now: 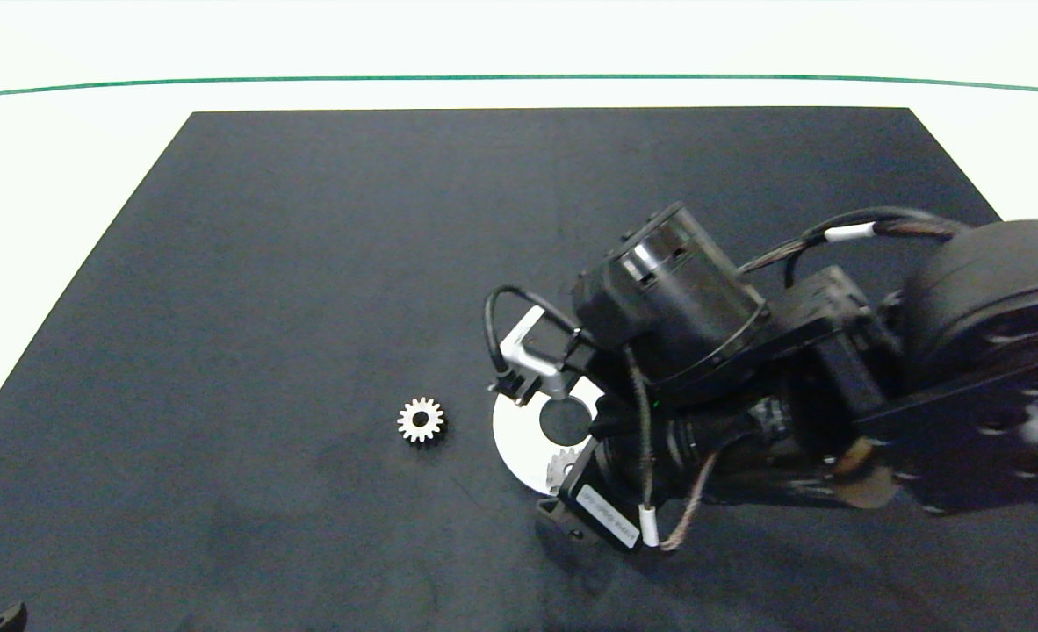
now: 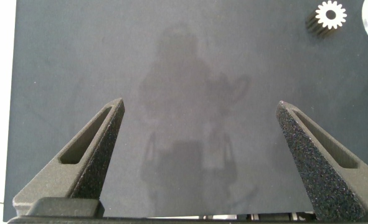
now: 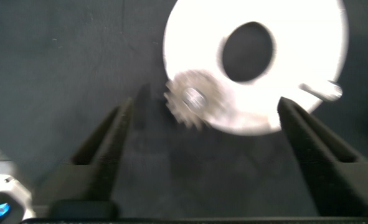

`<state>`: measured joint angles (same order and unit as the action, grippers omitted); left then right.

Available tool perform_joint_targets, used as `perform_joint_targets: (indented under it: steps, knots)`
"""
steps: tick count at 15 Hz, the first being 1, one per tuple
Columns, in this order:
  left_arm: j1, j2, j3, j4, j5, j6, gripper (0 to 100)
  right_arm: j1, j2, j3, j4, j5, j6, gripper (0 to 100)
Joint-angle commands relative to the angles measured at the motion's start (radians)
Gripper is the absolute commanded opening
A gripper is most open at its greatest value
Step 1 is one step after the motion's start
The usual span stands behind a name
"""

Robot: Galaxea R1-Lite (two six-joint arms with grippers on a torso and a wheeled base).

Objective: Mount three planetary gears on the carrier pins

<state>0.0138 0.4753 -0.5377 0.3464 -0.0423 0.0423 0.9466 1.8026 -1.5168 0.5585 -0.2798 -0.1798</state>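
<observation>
Gear [image 3: 193, 99] lies flat on its pin, bore upward.

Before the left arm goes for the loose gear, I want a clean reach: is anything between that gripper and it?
Nothing visible is. The left gripper hangs open over bare mat, and the loose gear lies ahead beside the disc. The right gripper, open, is over the disc, beyond the gear.

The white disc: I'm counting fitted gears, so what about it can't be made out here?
- Head view: the right arm hides much of the white disc; one fitted gear peeks out.
- Right wrist view: blurred; one bare pin shows, the third is not visible.
- Left wrist view: the edge crops the disc; only the loose gear is clear.
</observation>
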Motion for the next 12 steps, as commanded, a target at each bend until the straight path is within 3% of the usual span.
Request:
perform_joint_targets:
  steps: [1,3,4,7,12]
  knots:
    - [-0.006,0.002,0.002,0.003,-0.002,0.001,100,-0.252,-0.259,-0.013,0.041,0.028,0.005,100]
    - [-0.006,0.000,0.010,0.003,-0.004,-0.001,100,-0.450,-0.258,-0.010,0.043,0.163,0.000,100]
    - [-0.008,0.000,0.008,0.003,-0.002,-0.001,100,-0.497,-0.239,-0.010,0.041,0.203,0.002,100]
    - [-0.005,-0.003,0.002,0.003,-0.002,-0.001,100,-0.554,-0.131,-0.014,0.024,0.237,0.010,100]
    - [-0.005,-0.001,0.002,0.003,-0.002,-0.001,100,-0.551,-0.019,-0.069,-0.014,0.241,0.006,100]
